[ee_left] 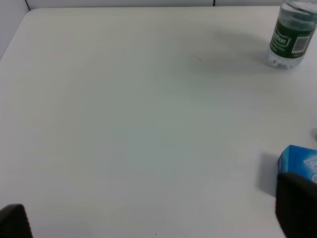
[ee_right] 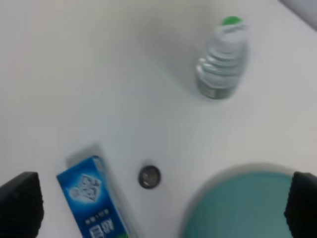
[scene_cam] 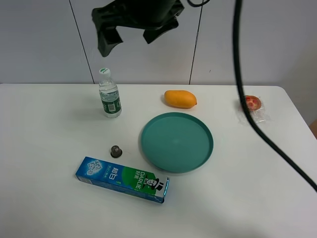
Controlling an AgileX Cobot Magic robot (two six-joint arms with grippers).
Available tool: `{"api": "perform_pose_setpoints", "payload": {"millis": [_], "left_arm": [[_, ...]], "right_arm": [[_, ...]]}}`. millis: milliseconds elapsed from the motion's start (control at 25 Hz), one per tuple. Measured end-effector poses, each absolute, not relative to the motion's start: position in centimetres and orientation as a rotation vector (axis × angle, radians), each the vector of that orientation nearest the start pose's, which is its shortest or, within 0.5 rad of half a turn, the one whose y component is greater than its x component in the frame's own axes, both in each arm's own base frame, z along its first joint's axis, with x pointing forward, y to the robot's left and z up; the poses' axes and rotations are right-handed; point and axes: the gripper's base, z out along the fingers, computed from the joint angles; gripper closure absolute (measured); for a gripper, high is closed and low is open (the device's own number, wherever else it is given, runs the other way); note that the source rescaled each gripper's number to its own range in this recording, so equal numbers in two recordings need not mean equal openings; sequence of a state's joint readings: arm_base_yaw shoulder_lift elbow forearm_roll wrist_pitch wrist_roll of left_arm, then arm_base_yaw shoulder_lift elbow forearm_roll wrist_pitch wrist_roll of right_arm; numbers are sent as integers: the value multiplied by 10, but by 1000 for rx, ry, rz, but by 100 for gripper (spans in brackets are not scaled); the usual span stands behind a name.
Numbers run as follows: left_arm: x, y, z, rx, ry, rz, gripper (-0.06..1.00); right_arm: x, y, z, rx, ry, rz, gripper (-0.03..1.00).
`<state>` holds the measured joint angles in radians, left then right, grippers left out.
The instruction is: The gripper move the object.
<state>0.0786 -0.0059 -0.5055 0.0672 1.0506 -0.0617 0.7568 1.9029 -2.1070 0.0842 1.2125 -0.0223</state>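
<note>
One DARLIE toothpaste box (scene_cam: 122, 179) beside capsule (scene_cam: 116, 151), right claw (ee_right: 158, 201) wide open, empty

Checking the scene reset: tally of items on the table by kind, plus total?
Water bottle: 1
Mango: 1
Wrapped bun: 1
Teal plate: 1
Toothpaste box: 1
Small metal cap: 1
Total: 6

There was one bottle (scene_cam: 109, 99), one mango (scene_cam: 180, 98), one green plate (scene_cam: 177, 142), one toothpaste box (scene_cam: 122, 179), one small cap (scene_cam: 116, 151), one wrapped bun (scene_cam: 253, 103), one table (scene_cam: 49, 134)
</note>
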Motion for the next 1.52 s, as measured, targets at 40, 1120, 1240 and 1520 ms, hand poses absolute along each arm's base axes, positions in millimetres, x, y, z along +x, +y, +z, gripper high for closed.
{"api": "perform_pose_setpoints", "payload": {"millis": [40, 1120, 1240, 1520], "left_arm": [[-7, 5, 280, -145, 2017, 91, -6], [-7, 5, 280, -145, 2017, 91, -6], [-7, 5, 280, -145, 2017, 91, -6], [-7, 5, 280, -145, 2017, 91, -6]], "right_arm": [[298, 279, 402, -937, 2355, 400, -3], [107, -2, 388, -17, 2412, -7, -3], [82, -1, 368, -11, 2392, -6, -3], [36, 1, 320, -7, 2211, -16, -3]]}}
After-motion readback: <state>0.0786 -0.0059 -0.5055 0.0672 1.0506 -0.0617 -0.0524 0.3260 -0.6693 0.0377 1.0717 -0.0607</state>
